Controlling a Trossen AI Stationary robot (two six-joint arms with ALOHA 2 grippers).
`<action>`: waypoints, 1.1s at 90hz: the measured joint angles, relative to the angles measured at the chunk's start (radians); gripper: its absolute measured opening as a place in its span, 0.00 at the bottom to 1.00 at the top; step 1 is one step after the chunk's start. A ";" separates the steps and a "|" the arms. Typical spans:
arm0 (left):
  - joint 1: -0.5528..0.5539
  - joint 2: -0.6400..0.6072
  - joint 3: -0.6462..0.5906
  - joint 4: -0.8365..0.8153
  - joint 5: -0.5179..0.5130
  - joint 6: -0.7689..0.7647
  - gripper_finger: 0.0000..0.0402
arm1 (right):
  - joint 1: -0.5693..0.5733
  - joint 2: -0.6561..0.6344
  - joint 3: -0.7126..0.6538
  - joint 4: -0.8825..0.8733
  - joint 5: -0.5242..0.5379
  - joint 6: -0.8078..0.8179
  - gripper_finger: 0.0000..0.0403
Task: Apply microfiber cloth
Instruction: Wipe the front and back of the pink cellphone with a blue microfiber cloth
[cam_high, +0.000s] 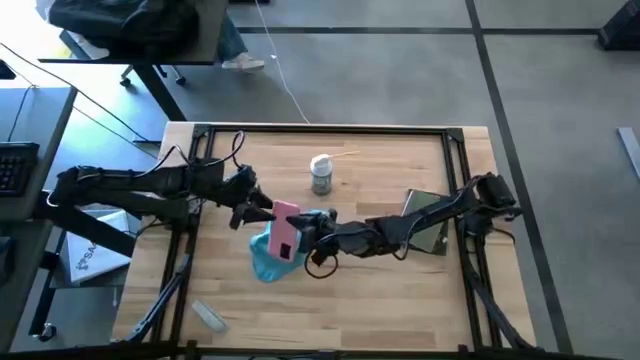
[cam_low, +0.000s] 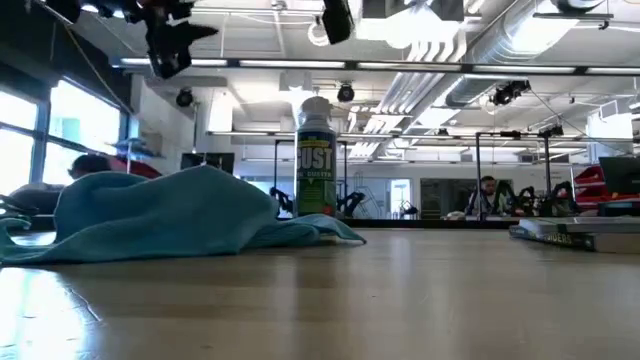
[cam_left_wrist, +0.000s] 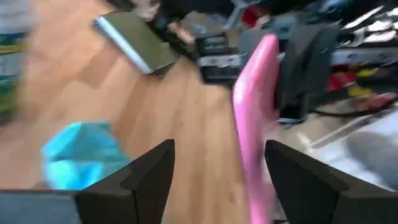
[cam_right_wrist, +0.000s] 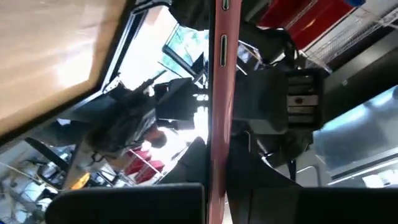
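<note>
A pink phone (cam_high: 285, 230) hangs in the air at mid-table, with my right gripper (cam_high: 308, 235) shut on it. Below it the teal microfiber cloth (cam_high: 268, 262) lies crumpled on the table; the low view shows the cloth (cam_low: 170, 215) as a heap resting on the wood. My left gripper (cam_high: 258, 210) stands open just left of the phone's far end. In the left wrist view the phone (cam_left_wrist: 255, 130) shows ahead, close to one finger of my left gripper (cam_left_wrist: 217, 149). My right gripper pinches the phone between its two fingers, one on each flat face; its wrist view shows the phone's edge (cam_right_wrist: 217, 168) running out from between them. The fingers come level from the table's right. The phone is lifted clear above the cloth. My left gripper is close to the phone; I cannot tell whether it touches.
A spray can (cam_high: 320, 175) stands upright behind the phone. A flat grey-green book (cam_high: 430, 222) lies under the right arm at the table's right. A small white object (cam_high: 210, 315) lies near the front left edge. Bare wood shows at the front right.
</note>
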 joint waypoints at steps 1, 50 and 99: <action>-0.002 0.004 0.000 0.010 0.010 -0.005 0.57 | 0.000 0.000 0.002 0.000 0.003 -0.002 0.00; -0.053 0.075 0.000 0.135 0.072 -0.048 0.31 | -0.005 -0.003 0.043 -0.044 0.057 -0.022 0.00; 0.009 -0.085 -0.002 0.053 0.098 -0.043 0.04 | 0.012 -0.002 0.111 -0.149 0.069 0.148 0.35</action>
